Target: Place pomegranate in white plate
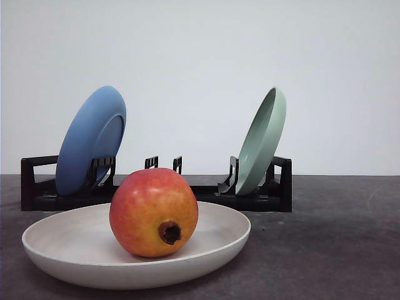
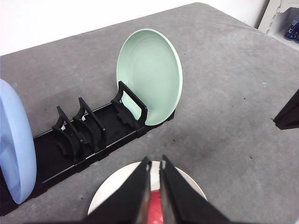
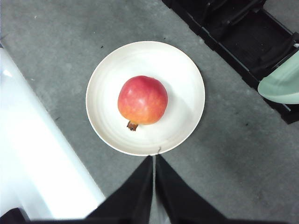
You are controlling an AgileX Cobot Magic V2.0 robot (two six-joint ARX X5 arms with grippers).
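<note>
Nearest in the front view, the pomegranate [image 1: 154,212] sits inside the white plate [image 1: 62,240], touching its floor, with the brown crown stub turned toward the near side. The plate rests flat on the grey table [image 1: 337,250].

In the right wrist view the right hand [image 3: 154,158] hangs above the near rim of the plate, its two black fingers pressed together with nothing between them, apart from the fruit.

In the left wrist view the left hand [image 2: 155,164] hangs over the plate too, fingers almost together with a thin gap and gripping nothing; a sliver of red fruit shows below them.

Farther back stands a black dish rack [image 1: 269,194]. A blue plate [image 1: 90,140] leans in its left end, and a pale green plate [image 1: 262,140] leans in its right end.
</note>
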